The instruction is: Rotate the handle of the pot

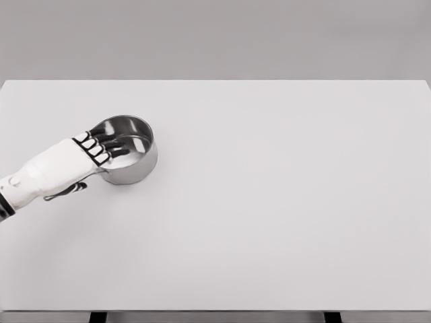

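A small steel pot (131, 161) stands on the white table (269, 202) at the left. Its steel handle (66, 191) points to the lower left and is mostly hidden beneath my left hand. My left hand (101, 146) comes in from the left edge and lies over the pot's near-left rim. Its dark fingers (111, 143) are stretched out over the pot's opening and hold nothing. Whether the palm touches the handle or the rim cannot be told. The right arm is out of view.
The white table spreads wide to the right of the pot and toward the front edge. Its back edge runs just behind the pot, against a plain grey wall.
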`<state>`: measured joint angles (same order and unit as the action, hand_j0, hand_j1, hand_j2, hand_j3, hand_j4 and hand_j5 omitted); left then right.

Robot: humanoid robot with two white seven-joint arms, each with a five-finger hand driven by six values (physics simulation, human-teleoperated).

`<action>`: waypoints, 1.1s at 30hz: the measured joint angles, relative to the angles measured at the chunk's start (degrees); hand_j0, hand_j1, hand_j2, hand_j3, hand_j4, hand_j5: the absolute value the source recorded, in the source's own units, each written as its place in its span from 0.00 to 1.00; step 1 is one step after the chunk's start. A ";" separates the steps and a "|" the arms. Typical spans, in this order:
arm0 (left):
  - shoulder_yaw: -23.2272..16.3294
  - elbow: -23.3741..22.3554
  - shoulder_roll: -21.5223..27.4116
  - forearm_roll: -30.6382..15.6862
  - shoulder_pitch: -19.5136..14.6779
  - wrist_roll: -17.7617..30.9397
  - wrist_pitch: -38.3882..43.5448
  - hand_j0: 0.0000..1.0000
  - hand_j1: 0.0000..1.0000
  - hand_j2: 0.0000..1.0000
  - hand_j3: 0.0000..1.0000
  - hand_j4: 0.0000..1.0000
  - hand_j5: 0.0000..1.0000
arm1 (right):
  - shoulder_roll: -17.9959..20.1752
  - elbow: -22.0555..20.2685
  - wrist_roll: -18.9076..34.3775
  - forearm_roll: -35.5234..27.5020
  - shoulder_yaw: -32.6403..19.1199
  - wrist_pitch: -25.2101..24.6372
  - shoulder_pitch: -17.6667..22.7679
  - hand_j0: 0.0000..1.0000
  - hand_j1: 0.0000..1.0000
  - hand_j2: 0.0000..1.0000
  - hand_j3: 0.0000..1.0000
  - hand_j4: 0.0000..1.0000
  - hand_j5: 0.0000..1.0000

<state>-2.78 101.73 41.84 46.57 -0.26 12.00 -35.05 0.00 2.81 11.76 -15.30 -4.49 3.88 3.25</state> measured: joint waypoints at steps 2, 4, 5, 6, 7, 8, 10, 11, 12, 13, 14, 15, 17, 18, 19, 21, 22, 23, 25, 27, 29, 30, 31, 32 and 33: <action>0.14 -0.37 0.18 0.03 0.00 0.00 0.00 1.00 1.00 1.00 1.00 1.00 1.00 | 0.00 0.00 0.00 0.00 0.00 -0.01 0.00 1.00 1.00 1.00 1.00 1.00 1.00; 0.30 -0.64 0.40 0.05 0.00 -0.01 0.00 1.00 1.00 1.00 1.00 1.00 1.00 | 0.00 0.00 0.00 0.00 0.00 0.00 0.00 1.00 1.00 1.00 1.00 1.00 1.00; 0.37 -0.74 0.49 0.06 0.00 0.00 0.00 1.00 1.00 1.00 1.00 1.00 1.00 | 0.00 0.00 0.00 0.00 0.00 0.00 0.00 1.00 1.00 1.00 1.00 1.00 1.00; 0.44 -0.88 0.57 0.05 0.00 0.00 0.00 1.00 1.00 1.00 1.00 1.00 1.00 | 0.00 0.00 0.00 0.00 0.00 0.00 0.00 1.00 1.00 1.00 1.00 1.00 1.00; 0.53 -1.06 0.64 0.05 0.00 0.00 0.00 1.00 1.00 1.00 1.00 1.00 1.00 | 0.00 0.00 0.00 0.00 0.00 -0.01 0.00 1.00 1.00 1.00 1.00 1.00 1.00; 0.71 -1.20 0.69 0.07 0.09 -0.01 0.00 1.00 1.00 1.00 1.00 1.00 1.00 | 0.00 0.00 0.00 0.00 0.00 -0.01 0.00 1.00 1.00 1.00 1.00 1.00 1.00; 1.02 -1.57 0.78 0.05 0.00 -0.01 0.00 1.00 1.00 1.00 1.00 1.00 1.00 | 0.00 0.00 0.00 0.00 0.00 0.00 0.00 1.00 1.00 1.00 1.00 1.00 1.00; 1.12 -1.87 0.82 0.04 0.00 0.00 0.00 1.00 1.00 1.00 1.00 1.00 1.00 | 0.00 0.00 0.00 0.00 0.00 0.01 0.00 1.00 1.00 1.00 1.00 1.00 1.00; 1.19 -2.21 0.85 0.03 0.00 0.01 0.00 1.00 1.00 1.00 1.00 1.00 1.00 | 0.00 0.00 0.00 0.00 0.00 0.01 0.00 1.00 1.00 1.00 1.00 1.00 1.00; 1.26 -2.54 0.91 0.02 0.00 0.00 0.00 1.00 1.00 1.00 1.00 1.00 1.00 | 0.00 0.00 0.00 0.00 0.00 0.00 0.00 1.00 1.00 1.00 1.00 1.00 1.00; 1.40 -2.87 1.01 0.02 0.00 0.00 0.00 1.00 1.00 1.00 1.00 1.00 1.00 | 0.00 0.00 0.00 0.00 0.00 0.01 0.00 1.00 1.00 1.00 1.00 1.00 1.00; 1.61 -3.17 1.05 0.02 0.00 0.00 0.00 1.00 1.00 1.00 1.00 1.00 1.00 | 0.00 0.00 0.00 0.00 0.00 0.00 0.00 1.00 1.00 1.00 1.00 1.00 1.00; 1.97 -3.65 1.15 0.04 0.00 -0.01 0.00 1.00 1.00 1.00 1.00 1.00 1.00 | 0.00 0.00 0.00 0.00 0.00 0.01 0.00 1.00 1.00 1.00 1.00 1.00 1.00; 2.14 -3.87 1.19 0.04 0.00 0.00 0.00 1.00 1.00 1.00 1.00 1.00 1.00 | 0.00 0.00 0.00 0.00 0.00 0.00 0.00 1.00 1.00 1.00 1.00 1.00 1.00; 2.28 -4.05 1.21 0.04 0.00 -0.01 0.00 1.00 1.00 1.00 1.00 1.00 1.00 | 0.00 0.00 0.00 0.00 0.00 0.00 0.00 1.00 1.00 1.00 1.00 1.00 1.00; 2.54 -4.31 1.23 0.03 0.00 -0.01 0.00 1.00 1.00 1.00 1.00 1.00 1.00 | 0.00 0.00 0.00 0.00 0.00 0.00 0.00 1.00 1.00 1.00 1.00 1.00 1.00; 2.71 -4.40 1.24 0.03 0.00 -0.01 0.00 1.00 1.00 1.00 1.00 1.00 1.00 | 0.00 0.00 0.00 0.00 0.00 -0.01 0.00 1.00 1.00 1.00 1.00 1.00 1.00; 2.87 -4.50 1.25 0.02 -0.09 -0.01 0.00 1.00 1.00 1.00 1.00 1.00 1.00 | 0.00 0.00 0.00 0.00 0.00 0.00 0.00 1.00 1.00 1.00 1.00 1.00 1.00; 3.12 -4.85 1.25 0.02 -0.44 -0.01 0.00 1.00 1.00 1.00 1.00 1.00 1.00 | 0.00 0.00 0.00 0.00 0.00 0.00 0.00 1.00 1.00 1.00 1.00 1.00 1.00; 3.24 -5.37 1.26 0.03 -0.70 -0.01 0.00 1.00 1.00 1.00 1.00 1.00 1.00 | 0.00 0.00 0.00 0.00 0.00 -0.01 0.00 1.00 1.00 1.00 1.00 1.00 1.00; 3.28 -6.06 1.26 0.05 -1.05 0.00 0.00 1.00 1.00 1.00 1.00 1.00 1.00 | 0.00 0.00 0.00 0.00 0.00 0.00 0.00 1.00 1.00 1.00 1.00 1.00 1.00; 3.31 -6.44 1.29 0.06 -1.05 -0.01 0.00 1.00 1.00 1.00 1.00 1.00 1.00 | 0.00 0.00 0.00 0.00 0.00 0.00 0.00 1.00 1.00 1.00 1.00 1.00 1.00; 3.33 -6.75 1.38 0.08 -1.05 -0.01 0.00 1.00 1.00 1.00 1.00 1.00 1.00 | 0.00 0.00 0.00 0.00 0.00 -0.01 0.00 1.00 1.00 1.00 1.00 1.00 1.00; 3.37 -7.06 1.50 0.07 -1.14 0.00 0.00 1.00 1.00 1.00 1.00 1.00 1.00 | 0.00 0.00 0.00 0.00 0.00 0.00 0.00 1.00 1.00 1.00 1.00 1.00 1.00; 3.40 -7.37 1.58 0.08 -1.32 -0.01 0.00 1.00 1.00 1.00 1.00 1.00 1.00 | 0.00 0.00 0.00 0.00 0.00 0.00 0.00 1.00 1.00 1.00 1.00 1.00 1.00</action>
<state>0.62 94.36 43.42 46.65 -1.58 12.00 -35.06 0.00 2.81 11.76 -15.30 -4.49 3.87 3.25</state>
